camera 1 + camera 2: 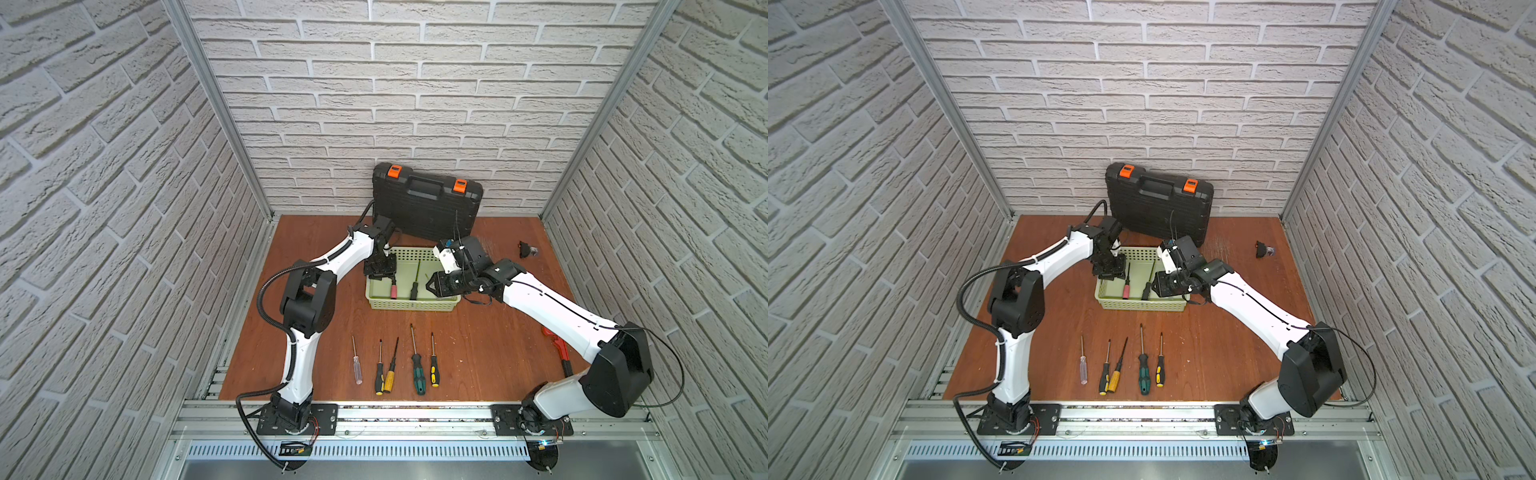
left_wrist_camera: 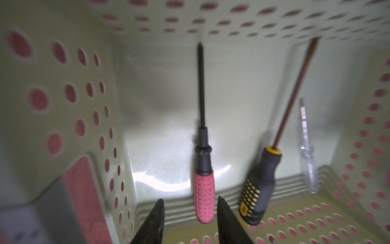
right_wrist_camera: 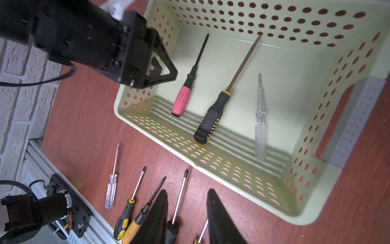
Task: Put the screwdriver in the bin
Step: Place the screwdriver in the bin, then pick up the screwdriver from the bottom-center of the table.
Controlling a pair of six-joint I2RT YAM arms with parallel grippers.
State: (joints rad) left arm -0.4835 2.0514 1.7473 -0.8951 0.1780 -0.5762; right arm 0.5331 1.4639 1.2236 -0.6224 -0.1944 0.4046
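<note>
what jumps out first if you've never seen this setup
The pale green bin mid-table, with three screwdrivers lying inside and the left tool open over the pink-handled one. Next, the row of five screwdrivers near the front edge, and the black toolcase against the back wall.

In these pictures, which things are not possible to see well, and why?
Clear screwdriver in the bin: largely hidden by the right arm in both top views.
Red tool: in a top view, partly under the right arm; type unclear.
Small black object: top views, too small to identify.
Yellow-handled screwdriver: right wrist view, handle cut by picture edge.
</note>
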